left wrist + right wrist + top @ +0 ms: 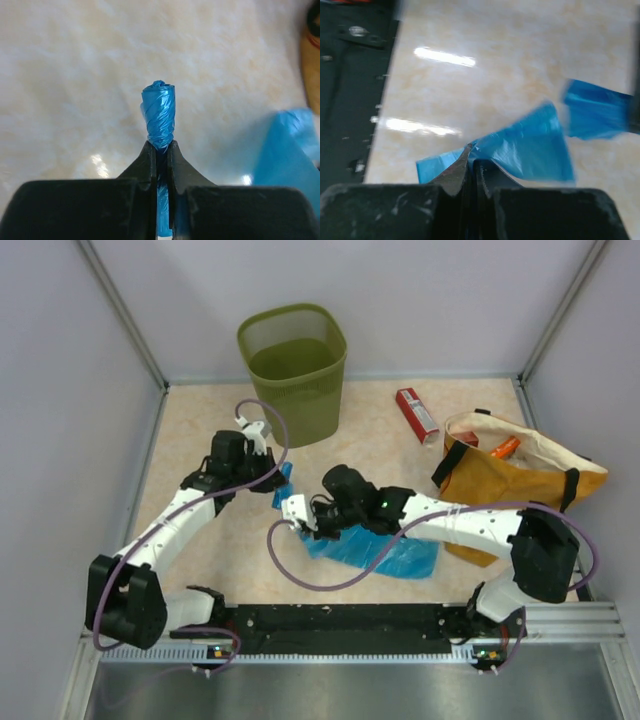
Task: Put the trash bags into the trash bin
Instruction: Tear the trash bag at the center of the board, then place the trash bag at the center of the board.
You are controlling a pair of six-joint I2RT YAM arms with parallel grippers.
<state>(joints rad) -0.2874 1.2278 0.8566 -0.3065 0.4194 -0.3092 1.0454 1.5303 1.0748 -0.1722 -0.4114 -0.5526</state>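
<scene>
Beige desk [200, 410], walled booth. Left hand [160, 147] pinches rolled bag [159, 115] near its middle, just in front of bin [310, 400], prob. to carry it over the rim. Right hand [471, 161] pressed shut on edge of flat bag [530, 147], farther from bin, rest lying on desk.

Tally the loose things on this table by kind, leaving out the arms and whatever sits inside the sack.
Light-blue trash bags: 2 (rolled trash bag in the left pincer; spread trash bag pinched by the right pincer)
Olive-green mesh trash bin: 1
Flat red box: 1
Mustard-orange sack with black handles: 1
Total: 5
</scene>
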